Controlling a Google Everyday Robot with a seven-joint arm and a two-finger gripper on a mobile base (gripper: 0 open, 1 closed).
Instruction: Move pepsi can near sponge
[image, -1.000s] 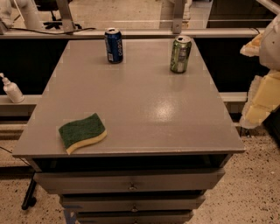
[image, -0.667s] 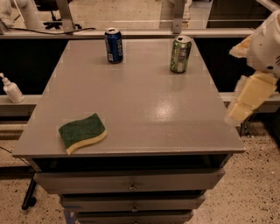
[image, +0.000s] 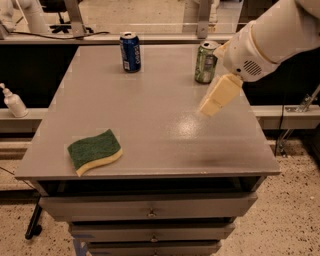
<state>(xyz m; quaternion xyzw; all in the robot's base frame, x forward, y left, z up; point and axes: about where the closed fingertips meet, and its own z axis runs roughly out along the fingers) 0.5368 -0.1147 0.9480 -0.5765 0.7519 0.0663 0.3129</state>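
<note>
Standing upright near the far edge of the flat grey table top (image: 165, 135), left of centre, the small dark blue pepsi can (image: 130, 52) shows a silver top and white lettering down its side; the letters cannot be made out word by word. It looks undented, and nothing touches it. A green metal drink can (image: 206, 62) of like size stands upright to its right, also near the far edge, well apart from the blue one; its label carries pale markings that cannot be read.

At the near left corner of the same table lies the flat wavy-edged sponge (image: 95, 151), with its dark green scouring side up and a pale yellow foam layer showing along its front edge. It sits well apart from the pepsi can, almost the whole depth of the table away.

From the upper right a thick white robot arm (image: 270, 42) reaches in over the table. Its pale yellow gripper (image: 218, 96) points down and to the left, hanging above the right part of the table, just in front of the green can and well apart from the pepsi can. It holds nothing, and it is set wide open.

Below the top, the table has grey drawers (image: 150, 206) with small knobs. A white pump bottle (image: 14, 101) stands on a ledge at the left.
</note>
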